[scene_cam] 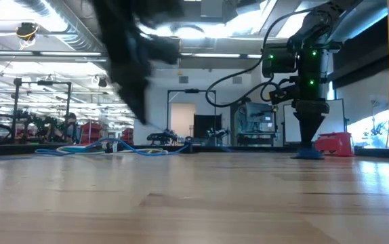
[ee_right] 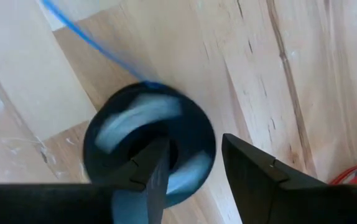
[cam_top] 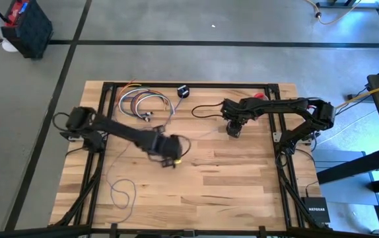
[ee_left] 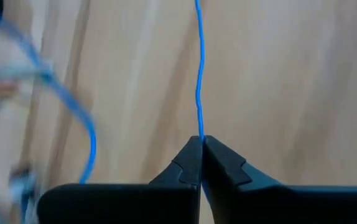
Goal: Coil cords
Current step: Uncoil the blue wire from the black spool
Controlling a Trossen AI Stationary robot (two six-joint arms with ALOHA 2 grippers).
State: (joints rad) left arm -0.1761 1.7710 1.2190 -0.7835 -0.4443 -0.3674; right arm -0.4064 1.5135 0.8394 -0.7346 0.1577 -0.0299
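While left gripper point(ee_left: 201, 142) pinches thin blue cord point(ee_left: 198, 74) near table middle, fingers fully closed on it. Right gripper point(ee_right: 194, 155) stands farther right, over black round puck point(ee_right: 148, 144): jaws parted, one finger in puck's centre hole, other outside rim, pinning it. Cord runs nearly straight between the two and trails toward front-left in loose loop point(cam_top: 122, 192). Judgement: coiling just starting, no turns around puck visible; nearly all cord left to wind. Separate bundle of coloured wires point(cam_top: 144, 104) lies at back.
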